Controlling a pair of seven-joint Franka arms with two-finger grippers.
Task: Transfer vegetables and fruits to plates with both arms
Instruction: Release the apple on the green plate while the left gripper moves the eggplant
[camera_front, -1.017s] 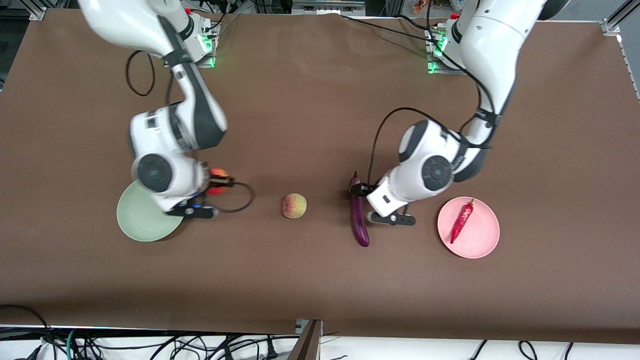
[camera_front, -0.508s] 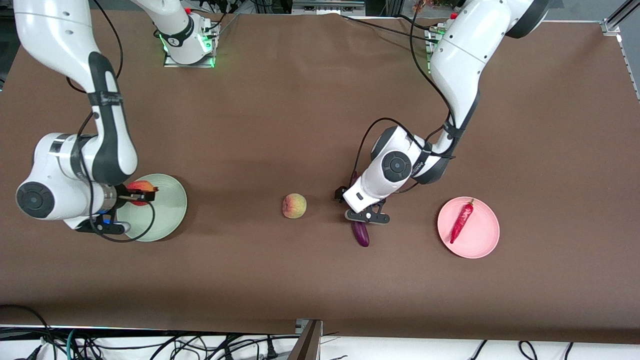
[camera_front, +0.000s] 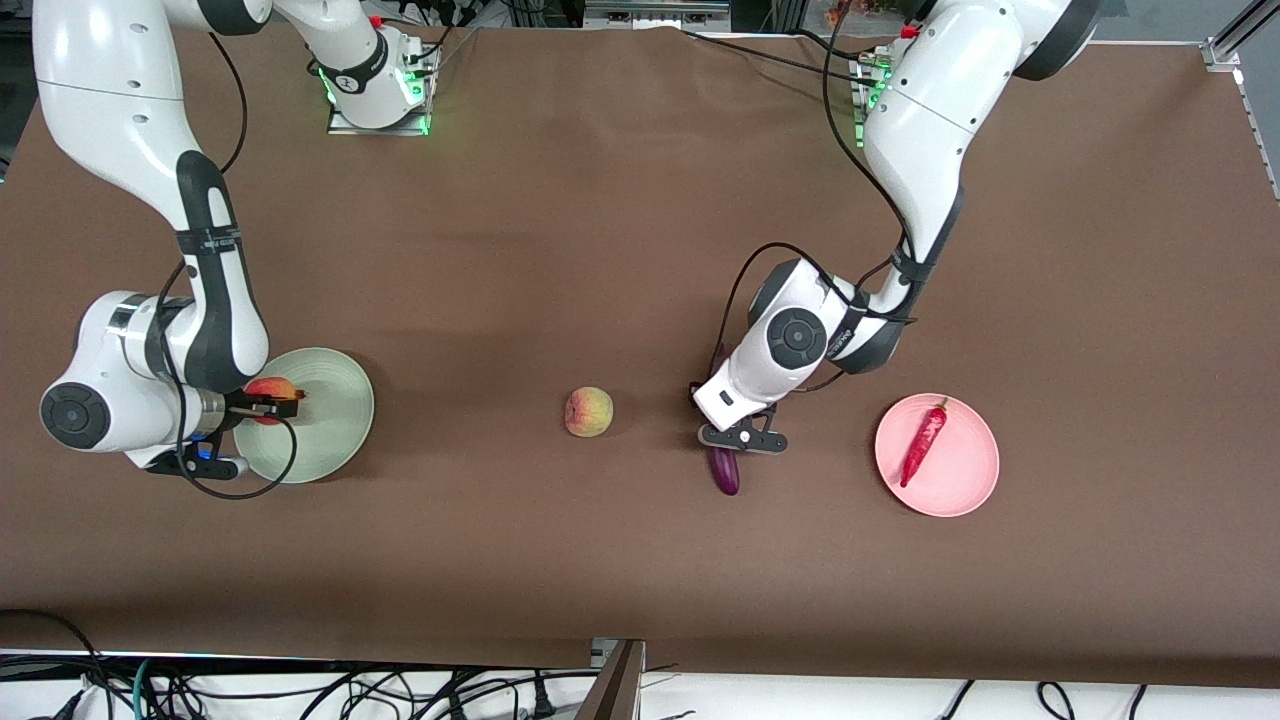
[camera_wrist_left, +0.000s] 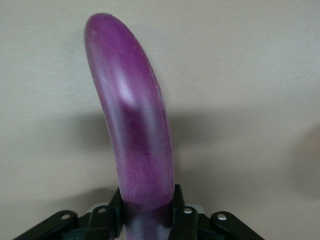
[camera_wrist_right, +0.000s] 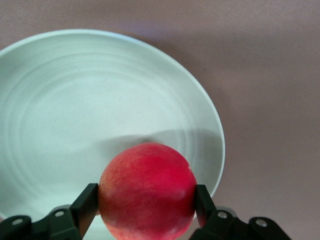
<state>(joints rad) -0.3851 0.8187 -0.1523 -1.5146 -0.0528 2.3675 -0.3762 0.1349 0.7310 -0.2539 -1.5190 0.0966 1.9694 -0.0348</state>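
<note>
1. The mint green plate (camera_front: 335, 395) lies on the brown tabletop (camera_front: 600, 250) toward the right arm's end; its ringed surface (camera_wrist_right: 75, 125) is bare apart from the shadow of the fruit above it.
2. The right gripper (camera_front: 272, 405) is over this plate, its fingers (camera_wrist_right: 86, 205) pinching the deep red fruit (camera_wrist_right: 147, 192) from both sides; the fruit (camera_front: 268, 390) hangs over the plate's edge region.
3. The light pink plate (camera_front: 960, 470) lies toward the left arm's end; the red chili pepper (camera_front: 922, 445) rests on it, green stem at the rim farther from the front camera.
4. The left gripper (camera_front: 726, 415) is clamped around the purple eggplant (camera_wrist_left: 135, 130); the eggplant's rounded end (camera_front: 724, 472) shows below the gripper, between the peach-like fruit and the pink plate.
5. The peach-like fruit (camera_front: 588, 412) sits alone on the tabletop, near the middle, in no plate.
</note>
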